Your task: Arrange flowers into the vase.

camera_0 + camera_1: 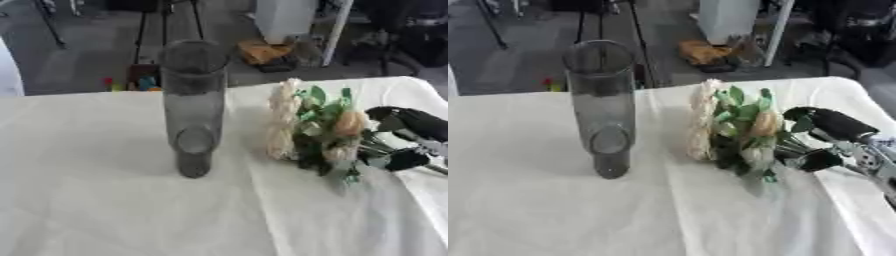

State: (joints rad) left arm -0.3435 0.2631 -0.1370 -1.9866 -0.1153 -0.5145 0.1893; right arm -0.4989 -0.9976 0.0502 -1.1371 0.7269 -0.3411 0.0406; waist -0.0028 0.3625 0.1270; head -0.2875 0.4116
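Centrally, one tall smoky-grey glass vase [193, 107] is seen standing upright on a table draped in a cream cloth [114, 200]. To its right, apart from it, one bunch of flowers [319, 131] is found lying on the cloth, made up of a pale wheat-like spray at the left, green leaves and at least two peach blooms; the stems point right. The robot's right hand [826, 141], black, is shown entering from the right edge, its fingers open around the stem end of the bunch, one finger above and the thumb below. No left hand is seen in either view.

Several risks may be judged from here. The vase is tall and narrow, so it could be tipped if the blooms or the hand were brushed against its rim. If the bunch is held near the stem tips, it could droop or slip when lifted. The stems could also miss the mouth.
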